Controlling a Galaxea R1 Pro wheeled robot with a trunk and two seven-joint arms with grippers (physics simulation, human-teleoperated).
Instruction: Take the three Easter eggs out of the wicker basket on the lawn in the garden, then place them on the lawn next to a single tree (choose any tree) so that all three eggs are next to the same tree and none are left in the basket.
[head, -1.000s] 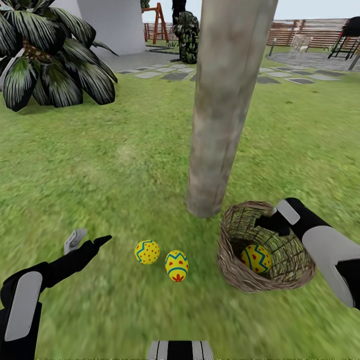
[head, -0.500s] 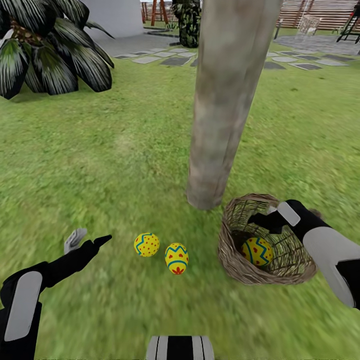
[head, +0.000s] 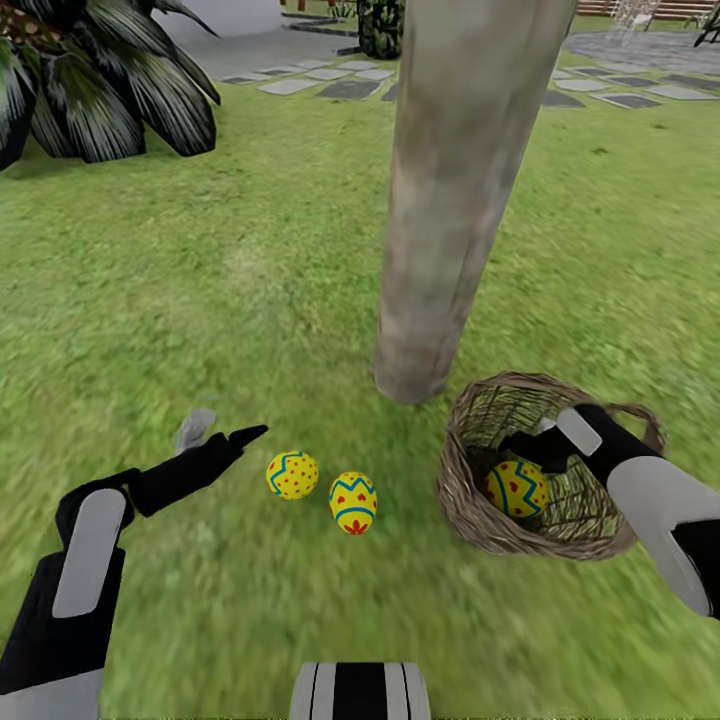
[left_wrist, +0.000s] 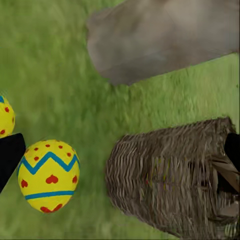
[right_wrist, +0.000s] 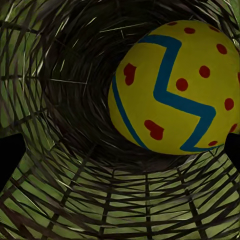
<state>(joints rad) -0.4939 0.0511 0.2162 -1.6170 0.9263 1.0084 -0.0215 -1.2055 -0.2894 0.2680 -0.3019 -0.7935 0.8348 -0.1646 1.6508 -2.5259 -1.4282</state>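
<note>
Two Easter eggs (head: 292, 475) (head: 353, 502) lie side by side on the lawn (head: 200, 280), just in front of the tree (head: 440, 200) trunk's foot. The third egg (head: 516, 489) lies inside the wicker basket (head: 470, 520), which stands right of the trunk. My right gripper (head: 522, 446) reaches over the rim into the basket, open, with the egg (right_wrist: 172, 87) just ahead of its spread fingertips (right_wrist: 10, 155). My left gripper (head: 222, 432) is open above the grass, a little left of the two eggs. The left wrist view has two eggs (left_wrist: 48, 175) beside a black finger (left_wrist: 9, 157), and the basket (left_wrist: 170, 180).
A dark palm bush (head: 100, 80) stands at the far left. Grey stepping stones (head: 320, 80) cross the grass behind the trunk. My base (head: 360, 690) shows at the bottom edge. Open grass stretches left of the trunk.
The head camera has tilted down, shifting the whole picture. My left arm has reached forward, closer to the two eggs on the grass. My right gripper sits slightly nearer the egg in the basket.
</note>
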